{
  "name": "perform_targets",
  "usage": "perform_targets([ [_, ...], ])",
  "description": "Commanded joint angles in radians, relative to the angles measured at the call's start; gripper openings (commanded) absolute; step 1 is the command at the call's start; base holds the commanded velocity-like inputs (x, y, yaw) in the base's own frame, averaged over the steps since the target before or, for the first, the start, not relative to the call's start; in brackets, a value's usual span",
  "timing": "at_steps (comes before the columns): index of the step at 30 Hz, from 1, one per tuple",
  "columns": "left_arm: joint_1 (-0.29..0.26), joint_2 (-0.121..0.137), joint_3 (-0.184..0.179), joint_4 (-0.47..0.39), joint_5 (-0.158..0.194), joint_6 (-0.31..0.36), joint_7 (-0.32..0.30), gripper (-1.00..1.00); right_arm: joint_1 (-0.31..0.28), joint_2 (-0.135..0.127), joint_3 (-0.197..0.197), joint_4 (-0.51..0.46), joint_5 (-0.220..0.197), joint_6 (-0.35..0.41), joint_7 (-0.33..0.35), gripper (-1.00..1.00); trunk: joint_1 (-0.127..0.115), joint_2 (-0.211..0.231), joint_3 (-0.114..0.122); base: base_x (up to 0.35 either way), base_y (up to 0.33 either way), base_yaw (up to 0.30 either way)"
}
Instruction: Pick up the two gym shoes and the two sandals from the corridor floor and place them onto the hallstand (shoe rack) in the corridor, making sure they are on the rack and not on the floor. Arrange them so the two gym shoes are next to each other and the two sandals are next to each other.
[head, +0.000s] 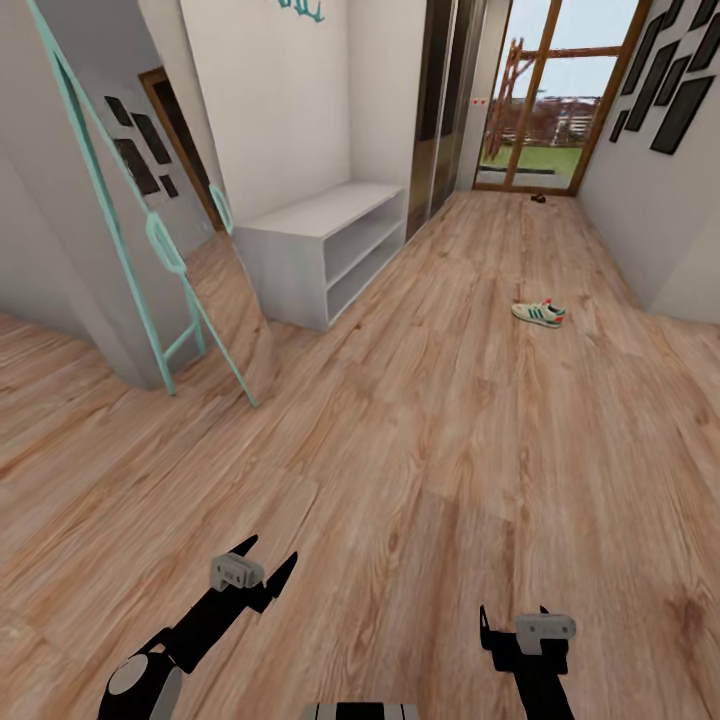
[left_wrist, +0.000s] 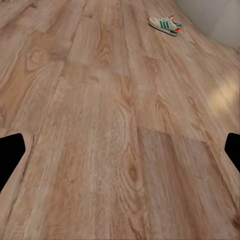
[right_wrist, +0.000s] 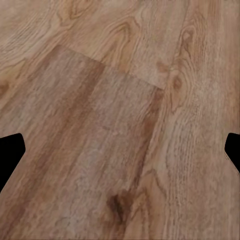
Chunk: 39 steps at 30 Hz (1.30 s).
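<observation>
A leaning mirror (head: 150, 250) flanks the hallstand (head: 325, 250); one gym shoe (head: 538, 313) lies on open corridor floor (head: 420, 430). Left gripper (head: 268, 568) and right gripper (head: 515, 625) hang low, spread, empty.

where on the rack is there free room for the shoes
The hallstand looks bare: its flat top between the wall and the front edge, and both open shelf levels below. Floor around the gym shoe is open too. Tightest spot: the leaning mirror at the rack's near end.

Gym shoe (head: 538, 313) right of hallstand (head: 325, 245)
</observation>
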Motion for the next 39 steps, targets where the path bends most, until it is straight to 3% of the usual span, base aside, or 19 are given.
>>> perform_targets([
  [1,0.0,0.0,0.0,0.0,0.0,0.0,0.0,1.0,0.0,0.0,0.0,0.0,0.0,0.0,0.0,1.0,0.0,0.0,0.0,0.32,-0.104,0.0],
  [39,0.0,0.0,-0.001,0.0,0.0,0.0,0.0,1.0,0.0,0.0,0.0,0.0,0.0,0.0,0.0,1.0,0.0,0.0,0.0,0.317,-0.139,0.0],
])
